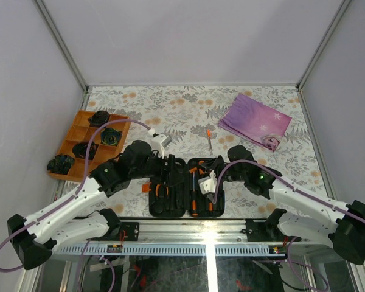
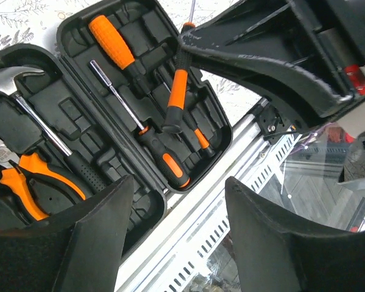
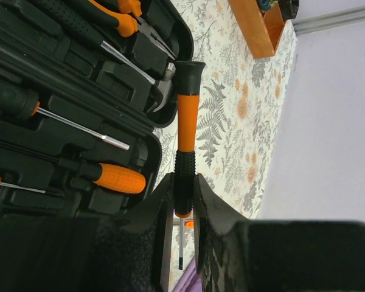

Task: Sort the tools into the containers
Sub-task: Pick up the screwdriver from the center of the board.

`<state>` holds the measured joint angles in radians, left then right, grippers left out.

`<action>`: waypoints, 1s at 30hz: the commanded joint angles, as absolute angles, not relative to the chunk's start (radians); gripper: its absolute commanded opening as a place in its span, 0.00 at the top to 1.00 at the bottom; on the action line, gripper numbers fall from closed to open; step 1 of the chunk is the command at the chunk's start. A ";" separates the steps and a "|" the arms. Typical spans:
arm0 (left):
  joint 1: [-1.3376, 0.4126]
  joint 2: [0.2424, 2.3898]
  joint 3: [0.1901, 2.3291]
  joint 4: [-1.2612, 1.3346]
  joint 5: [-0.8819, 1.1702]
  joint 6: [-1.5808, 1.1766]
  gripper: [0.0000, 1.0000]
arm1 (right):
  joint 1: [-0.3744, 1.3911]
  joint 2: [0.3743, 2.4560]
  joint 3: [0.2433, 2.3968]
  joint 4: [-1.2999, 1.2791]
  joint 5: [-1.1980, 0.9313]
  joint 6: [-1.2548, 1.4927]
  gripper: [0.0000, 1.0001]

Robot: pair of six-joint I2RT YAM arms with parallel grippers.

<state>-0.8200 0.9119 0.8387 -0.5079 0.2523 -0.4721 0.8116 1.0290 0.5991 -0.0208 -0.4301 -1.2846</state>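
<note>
Orange-and-black screwdriver (image 3: pixel 185 121) is pinched tight by its black grip in my right pincer (image 3: pixel 184 188), hanging over the right half of the open case (image 3: pixel 48 140), long axis skewed across the slots (image 2: pixel 147 58), so probably needs a twist; left pincer (image 2: pixel 177 182) gapes empty over the far part of the case.

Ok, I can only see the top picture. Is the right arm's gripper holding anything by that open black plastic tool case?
Observer: Yes. The right wrist view shows the right gripper shut on a screwdriver with a black-and-orange handle, pinched at the black grip near its shaft.
Operator: And the left gripper?
Observer: It is open and empty, over the black tool case.
Operator: Is the steel-headed hammer put away?
Observer: Yes, it lies in its slot, next to orange-handled pliers.
</note>
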 commanded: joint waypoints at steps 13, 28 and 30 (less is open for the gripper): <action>-0.831 1.068 0.853 -0.320 0.286 -0.420 0.48 | 0.817 1.093 0.700 -0.066 -0.529 -1.400 1.00; -0.830 1.172 0.851 -0.265 0.342 -0.401 0.68 | 0.817 1.104 0.722 -0.065 -0.571 -1.421 0.98; -0.830 1.181 0.858 -0.276 0.347 -0.393 0.72 | 0.817 1.100 0.725 -0.069 -0.572 -1.427 0.97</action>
